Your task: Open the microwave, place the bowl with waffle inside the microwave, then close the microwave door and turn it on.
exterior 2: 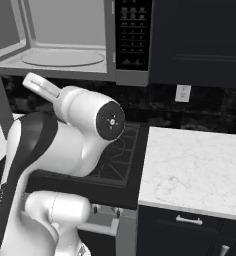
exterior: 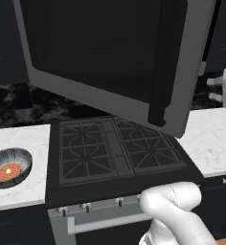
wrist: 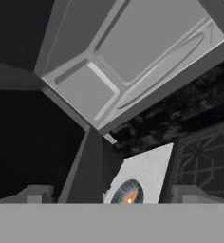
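From my remote seat, the gripper (wrist: 112, 197) is nearest to the hand camera. Its two light grey fingertips stand far apart at the bottom of the hand view, so I read it as spread wide and holding nothing.

Just between these fingertips, lower down in the hand view, I see the bowl (wrist: 126, 193) with the waffle (wrist: 128, 200) glowing orange inside it. In the left base view the bowl (exterior: 10, 166) sits on the white bench (exterior: 24, 139) to the left of the stove (exterior: 117, 153), and the waffle (exterior: 9, 171) lies flat on its bottom. So the bowl lies below the gripper and ahead of it along the pointing direction. I judge the coming move as a descent toward the bowl rim. The bowl is round, so no long axis matters for the grasp.

Further away, the microwave door (exterior: 110, 52) is swung open over the stove, with its black bar handle (exterior: 163, 67) hanging at the free edge. Beyond it, the microwave (exterior 2: 75, 40) shows its light cavity and the round turntable (exterior 2: 62, 58), with the button panel (exterior 2: 132, 35) on the right side. The opening step looks done; the bowl is not yet picked.
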{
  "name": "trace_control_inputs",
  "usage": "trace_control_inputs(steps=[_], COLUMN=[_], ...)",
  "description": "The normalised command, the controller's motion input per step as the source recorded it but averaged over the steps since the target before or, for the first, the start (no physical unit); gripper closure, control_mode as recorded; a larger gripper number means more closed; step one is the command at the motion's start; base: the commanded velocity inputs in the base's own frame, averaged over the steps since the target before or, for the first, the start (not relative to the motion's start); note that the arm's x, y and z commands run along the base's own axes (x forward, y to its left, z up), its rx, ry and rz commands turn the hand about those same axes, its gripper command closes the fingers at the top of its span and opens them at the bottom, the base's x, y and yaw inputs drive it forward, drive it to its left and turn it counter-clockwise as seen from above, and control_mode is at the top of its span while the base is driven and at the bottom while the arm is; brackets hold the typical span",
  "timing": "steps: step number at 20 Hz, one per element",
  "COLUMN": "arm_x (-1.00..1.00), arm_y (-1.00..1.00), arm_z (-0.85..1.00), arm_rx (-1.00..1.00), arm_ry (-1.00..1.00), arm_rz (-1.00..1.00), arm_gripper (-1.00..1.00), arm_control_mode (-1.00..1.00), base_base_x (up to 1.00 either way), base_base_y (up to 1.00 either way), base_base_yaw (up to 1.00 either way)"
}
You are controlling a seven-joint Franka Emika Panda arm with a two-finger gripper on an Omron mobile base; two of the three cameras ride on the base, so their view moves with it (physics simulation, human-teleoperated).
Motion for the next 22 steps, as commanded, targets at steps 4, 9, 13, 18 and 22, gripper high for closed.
trace_control_inputs(steps=[4,9,13,18,22], arm_x=[0.73,0.65,0.42,0.27,0.06], arm_y=[0.60,0.17,0.39,0.76,0.70], arm_z=[-0.02,0.00,0.00,0.00,0.00], arm_rx=[0.16,0.24,0.22,0.13,0.13], arm_ry=[0.22,0.23,0.13,0.08,0.07], arm_rz=[0.03,0.09,0.12,0.14,0.20], arm_gripper=[-1.00,-1.00,-1.00,-1.00,-1.00], arm_control_mode=[-1.00,-1.00,-1.00,-1.00,-1.00], base_base_x=[0.00,0.00,0.00,0.00,0.00], base_base_y=[0.00,0.00,0.00,0.00,0.00], base_base_yaw=[0.00,0.00,0.00,0.00,0.00])
